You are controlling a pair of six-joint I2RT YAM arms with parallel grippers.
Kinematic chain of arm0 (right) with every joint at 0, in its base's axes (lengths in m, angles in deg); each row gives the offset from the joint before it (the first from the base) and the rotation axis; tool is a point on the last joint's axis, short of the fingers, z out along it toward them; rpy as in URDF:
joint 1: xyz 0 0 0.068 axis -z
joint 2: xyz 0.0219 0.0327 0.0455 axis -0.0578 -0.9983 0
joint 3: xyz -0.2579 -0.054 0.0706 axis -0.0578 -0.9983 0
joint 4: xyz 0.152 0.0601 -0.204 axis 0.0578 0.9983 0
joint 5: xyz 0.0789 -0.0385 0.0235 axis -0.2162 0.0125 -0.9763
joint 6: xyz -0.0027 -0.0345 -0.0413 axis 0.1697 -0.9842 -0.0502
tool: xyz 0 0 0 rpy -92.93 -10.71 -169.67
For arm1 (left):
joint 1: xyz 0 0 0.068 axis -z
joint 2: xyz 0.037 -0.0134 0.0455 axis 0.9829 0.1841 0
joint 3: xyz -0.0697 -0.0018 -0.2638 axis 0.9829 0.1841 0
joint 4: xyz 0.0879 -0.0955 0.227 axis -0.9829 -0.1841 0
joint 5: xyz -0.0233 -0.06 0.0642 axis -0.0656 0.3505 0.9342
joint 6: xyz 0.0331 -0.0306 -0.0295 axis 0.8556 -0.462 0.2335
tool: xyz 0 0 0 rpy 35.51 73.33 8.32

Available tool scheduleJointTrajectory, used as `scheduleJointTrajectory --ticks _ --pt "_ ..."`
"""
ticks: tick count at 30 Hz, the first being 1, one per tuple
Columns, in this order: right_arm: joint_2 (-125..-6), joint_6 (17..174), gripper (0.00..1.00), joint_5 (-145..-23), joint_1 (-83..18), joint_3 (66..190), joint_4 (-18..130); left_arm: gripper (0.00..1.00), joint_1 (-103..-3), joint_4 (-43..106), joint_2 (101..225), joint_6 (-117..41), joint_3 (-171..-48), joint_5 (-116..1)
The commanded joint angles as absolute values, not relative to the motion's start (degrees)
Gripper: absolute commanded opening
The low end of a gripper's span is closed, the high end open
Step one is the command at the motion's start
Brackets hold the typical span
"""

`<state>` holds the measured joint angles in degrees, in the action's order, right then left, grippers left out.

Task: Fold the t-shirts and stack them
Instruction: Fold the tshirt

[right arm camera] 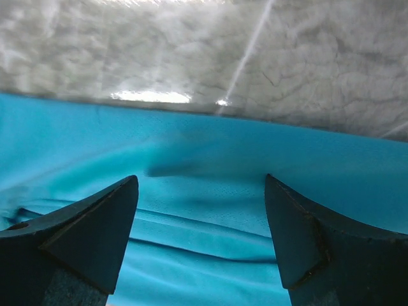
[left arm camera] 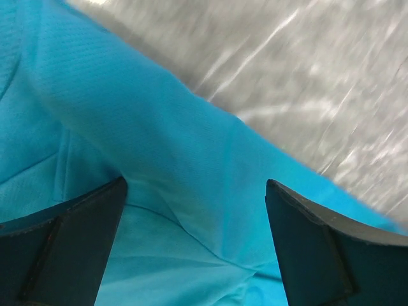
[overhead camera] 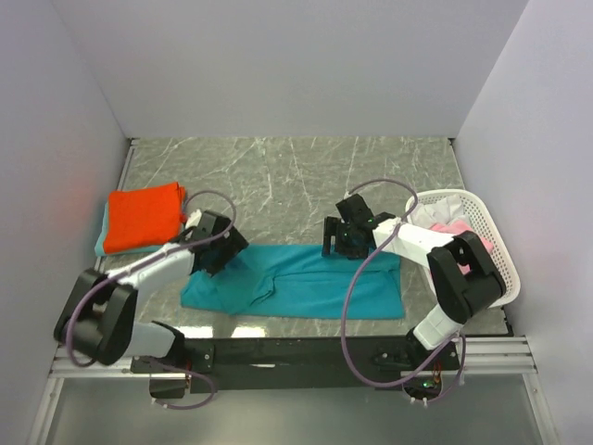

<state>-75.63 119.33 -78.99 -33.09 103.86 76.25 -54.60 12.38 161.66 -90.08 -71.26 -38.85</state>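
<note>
Recording the teal-blue t-shirt [overhead camera: 306, 292] lying as a long, partly folded band directly beneath both grippers and reaching from one to the other. Noting the left gripper [overhead camera: 218, 243] poised over the band's rumpled left end, jaws spread wide and pinching nothing; confirming in its wrist view, with cloth [left arm camera: 159, 159] filling the gap under the gripper [left arm camera: 194, 191]. Noting the right gripper [overhead camera: 341, 239] over the band's far edge, jaws likewise apart and gripping nothing, with that edge [right arm camera: 191, 191] running just ahead of the gripper [right arm camera: 201, 185]. Unable to tell whether either gripper is touching the cloth. Logging a folded orange-red t-shirt [overhead camera: 142, 215] beyond and left of the left gripper, atop a light teal one [overhead camera: 99, 241]. Logging a white mesh basket [overhead camera: 491, 241] right of the right gripper, holding a pink t-shirt [overhead camera: 454, 227]. Marking a grey marble table [overhead camera: 278, 176] underneath.
</note>
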Motion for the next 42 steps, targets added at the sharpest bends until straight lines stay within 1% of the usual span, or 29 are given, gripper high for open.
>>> scheduleJointTrajectory --ticks 1,2,3,4,5,6,7,8,9,10,12,13,16,17,20,22,26,32,38,42 --pt "-76.17 120.97 0.86 -78.00 -33.02 101.13 74.58 0.99 -57.15 15.42 172.37 -86.35 -73.24 -40.94" --pt "-75.73 121.41 0.86 -77.92 -33.02 99.81 74.23 0.99 -57.94 14.81 174.94 -86.08 -77.70 -40.24" --pt "-75.12 122.81 0.86 -77.57 -33.54 98.40 73.53 0.99 -58.30 14.20 180.36 -85.82 -80.52 -39.45" --pt "-73.20 123.17 0.86 -77.65 -33.98 95.08 72.91 0.99 -58.39 13.15 183.28 -84.77 -83.51 -38.75" --pt "-72.05 123.35 0.86 -78.35 -34.59 93.39 72.47 0.99 -58.39 12.61 186.27 -84.33 -90.15 -38.39" --pt "-69.51 124.39 0.86 -78.27 -35.91 89.98 71.59 1.00 -58.39 12.00 192.91 -83.71 -93.96 -37.87" --pt "-68.18 124.84 0.86 -78.18 -36.96 88.38 71.15 0.99 -58.39 8.77 196.55 -83.19 -102.61 -37.69" --pt "-66.87 125.02 0.86 -78.96 -38.02 86.89 70.97 0.99 -58.39 6.57 200.32 -83.01 -107.66 -37.77" --pt "-64.33 125.72 0.86 -78.97 -39.33 84.09 70.53 0.99 -58.21 4.46 207.41 -82.22 -112.76 -38.55" --pt "-63.00 126.33 0.86 -79.06 -42.91 82.67 70.10 0.99 -57.95 3.13 210.53 -81.26 -121.86 -39.35" --pt "-60.63 128.97 0.86 -81.77 -46.62 79.94 68.43 1.00 -56.90 -0.04 218.24 -80.37 -130.08 -40.75" --pt "-60.09 130.02 0.86 -82.65 -50.47 79.41 67.55 0.99 -56.46 -1.27 220.47 -79.85 -138.04 -42.59" --pt "-59.47 133.45 0.87 -82.93 -56.73 78.87 65.08 1.00 -54.88 -3.65 226.98 -79.14 -149.85 -42.17" --pt "-59.82 134.15 0.86 -82.40 -61.01 78.96 64.73 1.00 -54.26 -3.83 228.30 -79.05 -152.16 -41.04" --pt "-62.62 136.88 0.86 -81.34 -66.39 79.92 63.68 0.99 -54.34 -6.10 234.36 -78.26 -161.83 -44.00" --pt "-65.08 137.24 0.87 -80.04 -68.34 81.59 64.11 0.99 -54.34 -8.04 237.71 -78.43 -166.14 -44.80" --pt "-67.64 137.41 0.87 -75.47 -71.25 85.63 68.94 0.99 -54.43 -6.11 237.72 -79.05 -164.49 -45.51" --pt "-66.06 135.31 0.87 -73.09 -71.69 89.41 72.97 0.99 -55.22 -5.68 236.93 -78.44 -164.75 -45.77" --pt "-59.04 135.47 0.88 -67.73 -72.04 93.11 78.70 0.99 -55.49 -3.48 237.01 -75.80 -167.83 -49.10" --pt "-51.15 137.41 0.92 -64.73 -72.04 91.98 81.78 0.99 -55.49 3.27 235.17 -76.67 -165.64 -52.71"
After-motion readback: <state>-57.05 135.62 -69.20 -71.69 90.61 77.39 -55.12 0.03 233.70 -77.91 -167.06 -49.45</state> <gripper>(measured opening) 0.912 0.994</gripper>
